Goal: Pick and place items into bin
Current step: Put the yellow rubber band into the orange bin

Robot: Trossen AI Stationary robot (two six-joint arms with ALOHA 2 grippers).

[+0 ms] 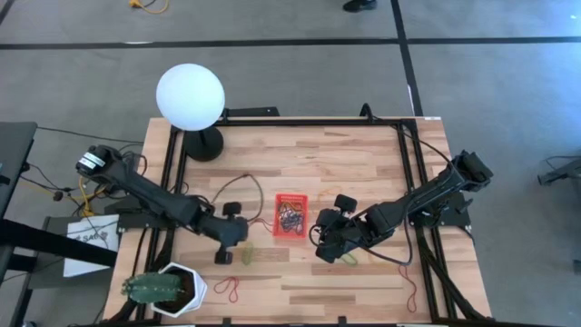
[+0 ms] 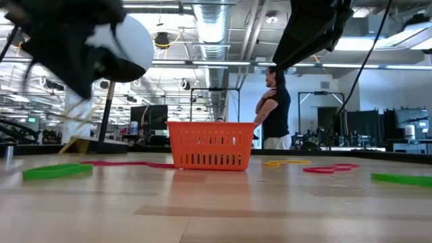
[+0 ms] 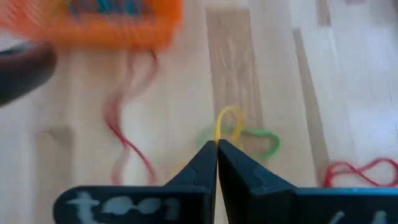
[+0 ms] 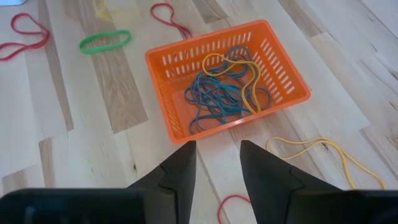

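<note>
Now the wooden table (image 1: 345, 163) carries the red basket (image 1: 290, 214) at centre, bands already inside; the right gripper (image 4: 217, 163) hovers beside it, fingers apart and empty, while the left gripper (image 3: 217, 163) pinches a yellow band (image 3: 227, 124) over a green band (image 3: 260, 142).

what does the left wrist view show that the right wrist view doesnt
Only the left wrist view: the left hand shut on a yellow band, which hangs above a green band. Only the right wrist view: the open right hand and the blue and yellow bands inside the basket. Both: the orange basket and loose red bands on the wooden table.
</note>
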